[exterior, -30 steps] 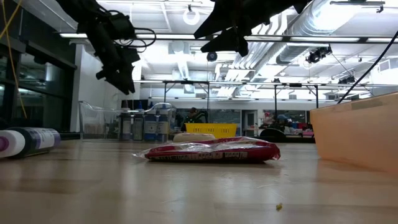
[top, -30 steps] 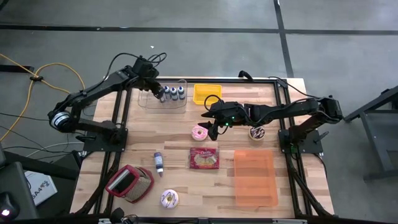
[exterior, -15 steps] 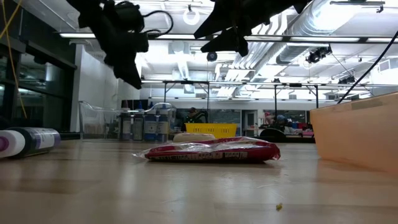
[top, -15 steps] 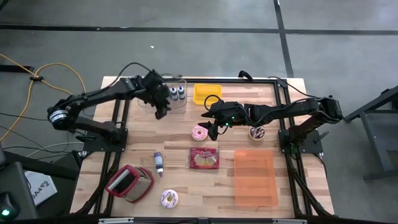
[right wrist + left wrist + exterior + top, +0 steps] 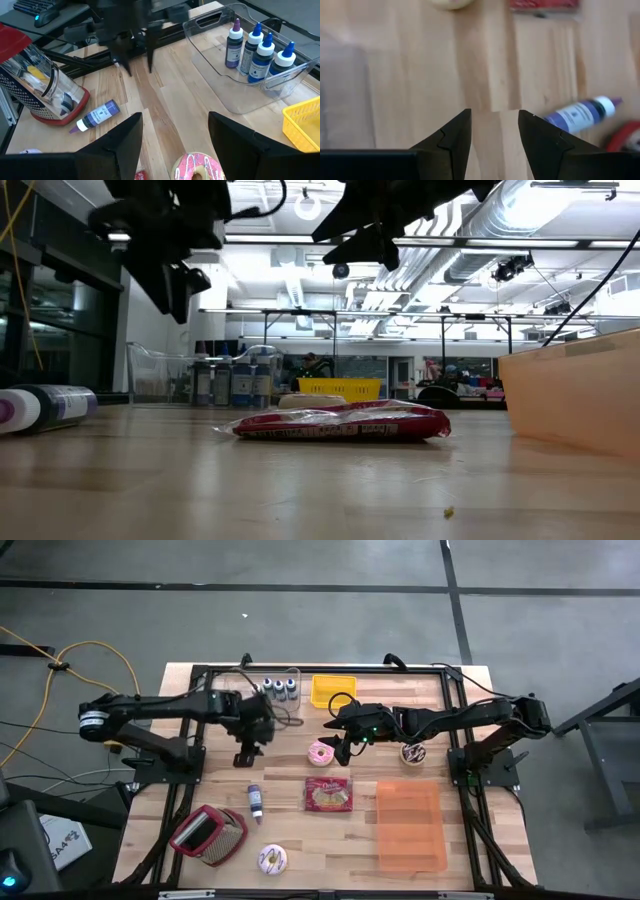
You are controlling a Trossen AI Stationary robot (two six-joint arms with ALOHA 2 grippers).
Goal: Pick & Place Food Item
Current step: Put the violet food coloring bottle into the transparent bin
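Observation:
A pink-iced donut [image 5: 321,753] lies on the wooden table near its middle, and a red snack packet [image 5: 329,794] lies flat just nearer. My right gripper [image 5: 337,740] hangs open above the donut's far right side; the donut [image 5: 199,167] shows low between its fingers, untouched. My left gripper [image 5: 245,754] points steeply down over bare wood, left of the donut, open and empty [image 5: 495,112]. In the low view it hangs at the upper left [image 5: 176,280], well above the packet [image 5: 340,422].
A clear bin [image 5: 277,692] of ink bottles and a yellow basket [image 5: 333,690] stand at the far edge. A loose bottle [image 5: 255,801], a red-rimmed basket [image 5: 208,834], a second donut [image 5: 272,859], an orange tray [image 5: 410,825] and a dark donut [image 5: 413,753] lie around.
My left gripper has swung from above the clear bin toward the table's near edge, out over bare wood, rolling and tipping more steeply downward as it went. Its fingers have kept the same gap.

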